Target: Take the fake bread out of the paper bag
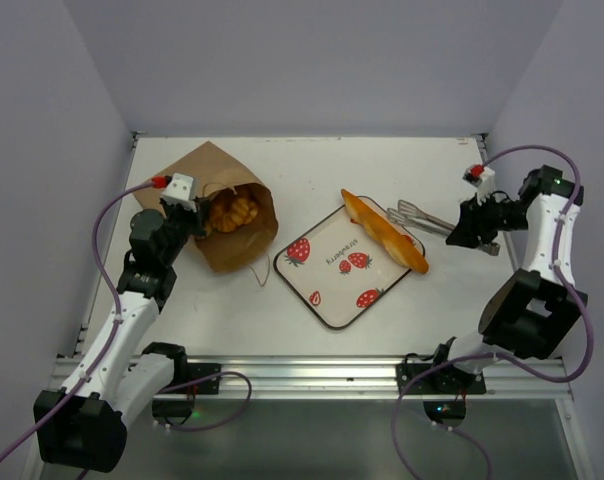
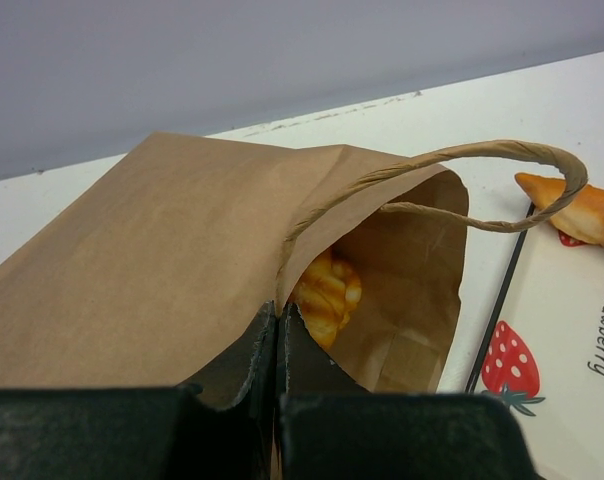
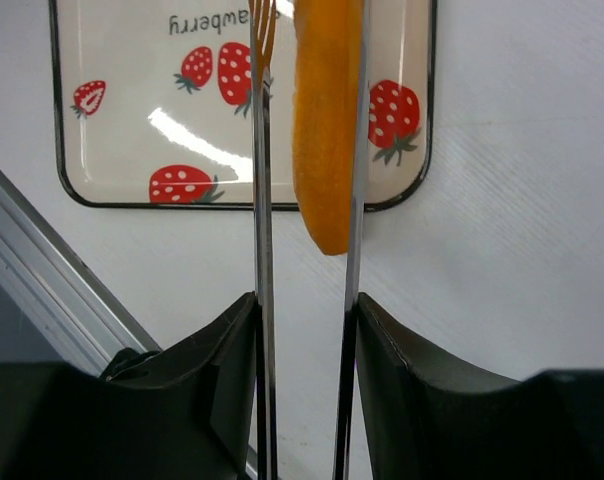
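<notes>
While L claw point(image 2: 279, 325) is clamped shut on the rim of the paper bag point(image 1: 207, 165), R claw point(image 3: 307, 310) squeezes a pair of metal tongs point(image 3: 261, 200) by their two arms. Bag lies on its side at upper left of top view, mouth open twd frame centre. One twisted handle point(image 2: 522, 148) loops up over the opening. Braided loaf point(image 1: 232, 212) sits inside the bag, just behind the mouth. Baguette point(image 3: 327, 120) is out of the bag, lying along the upper-right edge of the strawberry tray point(image 3: 132, 100) at centre of top view, one end poking past the rim over the white counter point(image 1: 432, 300). Tong arms are up in the air to the right of the baguette, not around it. It's not pinched.
</notes>
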You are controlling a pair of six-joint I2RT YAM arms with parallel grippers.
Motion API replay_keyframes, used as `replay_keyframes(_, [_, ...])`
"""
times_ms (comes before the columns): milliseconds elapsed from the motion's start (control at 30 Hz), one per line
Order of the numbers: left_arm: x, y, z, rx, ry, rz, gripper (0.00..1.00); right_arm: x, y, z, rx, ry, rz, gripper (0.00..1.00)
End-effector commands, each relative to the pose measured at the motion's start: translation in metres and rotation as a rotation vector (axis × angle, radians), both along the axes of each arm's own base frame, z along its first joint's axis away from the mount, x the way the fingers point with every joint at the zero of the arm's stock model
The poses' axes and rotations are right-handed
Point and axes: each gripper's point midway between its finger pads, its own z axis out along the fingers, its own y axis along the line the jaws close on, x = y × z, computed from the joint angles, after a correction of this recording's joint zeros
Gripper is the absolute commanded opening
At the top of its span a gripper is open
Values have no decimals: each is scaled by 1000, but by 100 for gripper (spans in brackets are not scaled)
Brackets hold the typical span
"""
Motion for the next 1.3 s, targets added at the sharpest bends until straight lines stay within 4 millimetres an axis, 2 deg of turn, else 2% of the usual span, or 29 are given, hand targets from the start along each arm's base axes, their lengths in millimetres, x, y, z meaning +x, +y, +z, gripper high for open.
replay_keyframes(0, [2, -4, 29, -9, -88, -26, 0, -38, 51, 29, 157, 95, 88, 43])
replay_keyframes(133, [3, -11, 34, -44, -77, -58, 0, -40, 96, 30, 172, 103, 180, 42])
replay_keyframes(200, [3, -12, 34, -64, -65, -58, 0, -29, 113, 32, 151, 37, 214, 42])
replay_keyframes(233, [3, -13, 35, -76, -63, -57, 0, -32, 133, 32, 147, 36, 273, 42])
replay_keyframes(300, [3, -14, 35, -114, -45, -55, 0, -24, 155, 34, 156, 11, 291, 41])
replay_keyframes(333, [3, -16, 34, -145, -27, -52, 0, -25, 180, 36, 162, -3, 346, 41])
replay_keyframes(400, [4, -16, 35, -186, -11, -41, 0, -25, 205, 38, 158, -15, 390, 41])
replay_keyframes(433, [5, -17, 38, -205, -6, -38, 0, -37, 232, 36, 158, -8, 470, 41])
replay_keyframes(500, [8, -18, 38, -261, 22, -24, 0, -34, 263, 36, 152, -24, 481, 41])
replay_keyframes(533, [8, -19, 38, -280, 27, -24, 0, -45, 289, 32, 159, -2, 537, 41])
replay_keyframes(567, [9, -20, 37, -322, 40, -12, 0, -42, 305, 32, 174, 4, 518, 41])
replay_keyframes(600, [9, -19, 37, -342, 37, -5, 0, -49, 322, 30, 176, 19, 541, 41])
replay_keyframes(667, [9, -18, 40, -394, 37, 18, 0, -36, 344, 21, 212, 76, 477, 40])
replay_keyframes(767, [7, -17, 41, -446, 41, 32, 0, -16, 361, 9, 239, 140, 370, 40])
replay_keyframes(833, [7, -16, 40, -470, 48, 46, 0, -4, 363, 1, 226, 133, 308, 40])
replay_keyframes(967, [4, -14, 39, -514, 45, 65, 0, 17, 369, -2, 242, 124, 188, 40])
replay_keyframes(1267, [0, -17, 41, -573, 32, 46, 0, 38, 380, -5, 298, 161, 33, 40])
